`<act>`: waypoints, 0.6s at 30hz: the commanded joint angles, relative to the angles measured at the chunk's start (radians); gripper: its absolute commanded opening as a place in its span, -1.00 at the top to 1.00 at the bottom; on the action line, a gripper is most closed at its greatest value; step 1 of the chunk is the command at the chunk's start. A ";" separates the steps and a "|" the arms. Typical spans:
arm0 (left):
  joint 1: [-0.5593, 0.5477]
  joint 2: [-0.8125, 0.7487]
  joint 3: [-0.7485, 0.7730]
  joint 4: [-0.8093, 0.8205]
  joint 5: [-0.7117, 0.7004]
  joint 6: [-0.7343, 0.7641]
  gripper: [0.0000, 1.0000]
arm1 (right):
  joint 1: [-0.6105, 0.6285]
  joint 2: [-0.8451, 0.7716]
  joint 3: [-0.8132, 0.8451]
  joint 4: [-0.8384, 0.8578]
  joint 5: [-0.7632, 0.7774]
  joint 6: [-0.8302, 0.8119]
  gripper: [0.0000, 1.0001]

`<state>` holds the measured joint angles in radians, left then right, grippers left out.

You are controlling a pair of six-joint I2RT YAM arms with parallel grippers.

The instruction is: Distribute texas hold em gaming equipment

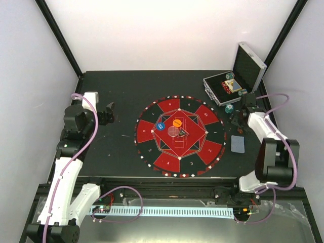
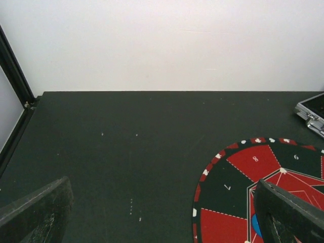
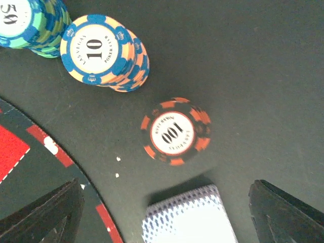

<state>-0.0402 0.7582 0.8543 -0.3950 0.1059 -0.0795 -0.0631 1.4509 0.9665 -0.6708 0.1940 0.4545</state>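
Note:
On the mat in the top view lie a blue disc [image 1: 161, 126], an orange disc [image 1: 176, 122], a pale chip [image 1: 173, 131] and a black triangle marker [image 1: 183, 132]. A grey-blue card deck [image 1: 238, 144] lies right of the mat. My right gripper [image 1: 237, 121] is open above the table by the deck. Its wrist view shows the deck [image 3: 190, 220] between the open fingers, a black-orange 100 chip [image 3: 175, 132], a blue-orange 10 stack [image 3: 104, 50] and a teal 50 stack [image 3: 30, 20]. My left gripper [image 1: 107, 112] is open and empty left of the mat.
The round red-and-black mat [image 1: 152, 152] fills the table's middle; its edge shows in both wrist views [image 2: 228, 187] [image 3: 30, 147]. The open silver case [image 1: 248, 66] with chips inside stands at the back right, its corner in the left wrist view [image 2: 311, 114].

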 commanded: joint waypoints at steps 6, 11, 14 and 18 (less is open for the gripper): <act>-0.007 -0.024 -0.007 0.008 -0.036 0.030 -0.98 | -0.008 0.221 0.163 0.014 -0.028 -0.060 -0.66; -0.007 -0.019 -0.008 0.009 -0.041 0.032 -0.98 | 0.039 0.203 0.189 -0.034 -0.065 -0.132 -0.64; -0.007 -0.016 -0.009 0.011 -0.028 0.029 -0.98 | 0.160 0.212 0.224 -0.068 -0.088 -0.173 -0.64; -0.007 -0.016 -0.010 0.011 -0.025 0.030 -0.98 | 0.383 0.307 0.297 -0.060 -0.190 -0.173 -0.64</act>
<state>-0.0418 0.7464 0.8421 -0.3954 0.0792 -0.0616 0.1375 1.6821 1.1870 -0.7071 0.1097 0.3161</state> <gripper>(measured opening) 0.990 0.820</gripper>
